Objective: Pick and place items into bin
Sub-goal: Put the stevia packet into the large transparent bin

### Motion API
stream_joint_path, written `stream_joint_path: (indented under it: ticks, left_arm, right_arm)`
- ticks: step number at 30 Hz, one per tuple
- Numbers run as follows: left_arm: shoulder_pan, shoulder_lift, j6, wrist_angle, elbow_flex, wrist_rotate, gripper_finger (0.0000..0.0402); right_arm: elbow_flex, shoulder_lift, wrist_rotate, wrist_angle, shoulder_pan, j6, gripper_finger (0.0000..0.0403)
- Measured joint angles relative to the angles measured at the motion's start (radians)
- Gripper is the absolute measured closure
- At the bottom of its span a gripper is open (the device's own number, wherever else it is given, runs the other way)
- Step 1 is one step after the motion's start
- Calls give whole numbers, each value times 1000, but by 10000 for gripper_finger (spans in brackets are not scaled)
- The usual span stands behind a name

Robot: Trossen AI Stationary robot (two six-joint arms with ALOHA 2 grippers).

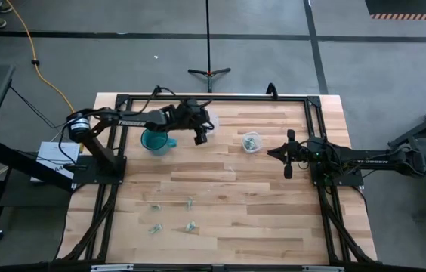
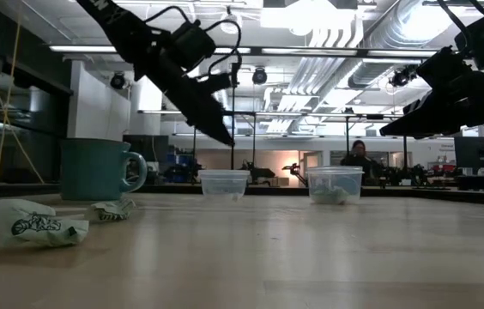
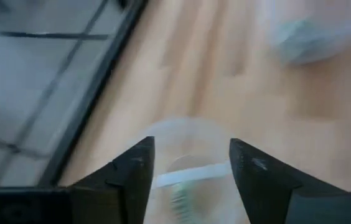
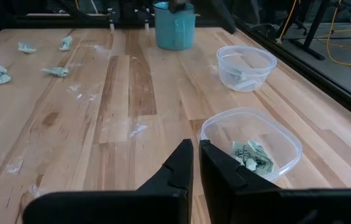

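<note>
Several tiny pale green-and-whitish items point(image 1: 189, 202) lie loose on the near-left part of the table; they also show in the low view point(image 2: 36, 225) and the right wrist view point(image 4: 56, 71). Two clear bins stand past them: the far bin point(image 1: 211, 121) and the right bin point(image 1: 251, 141), each with pieces inside point(image 4: 250, 155). My left gripper point(image 3: 191, 165) hovers open above the far bin point(image 3: 182, 134), holding nothing; a pale piece point(image 3: 178, 193) lies below it in the bin. My right gripper point(image 4: 196, 152) waits shut and raised next to the right bin point(image 4: 250, 143).
A teal mug point(image 1: 155, 141) stands upright just left of the far bin, close to my left arm. A black frame point(image 1: 213, 98) runs along the table's edges. Bare wood lies between the loose items and the bins.
</note>
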Motion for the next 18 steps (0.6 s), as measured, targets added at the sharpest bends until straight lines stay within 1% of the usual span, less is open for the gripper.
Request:
stream_joint_path:
  ticks: [2,4,6,8,10,13,18]
  left_arm:
    - [-36,-24,-54,-32,0,101,151]
    - [-94,-45,-95,-57,1,192,149]
    - [-161,-71,-160,-117,1,222,154]
    - [-242,-91,-254,-157,1,214,161]
    - [-327,-100,-366,-205,1,182,170]
    - [-451,-100,-580,-267,1,130,183]
    - [-627,-59,-933,-310,-1,61,201]
  right_arm:
    - [0,0,0,-3,0,0,384]
    - [0,0,1,-7,0,0,384]
    - [0,0,3,-7,0,2,383]
    - [0,0,3,-9,0,2,382]
    - [0,0,3,-12,0,2,383]
    - [0,0,3,-15,0,2,386]
    - [0,0,3,-21,0,0,386]
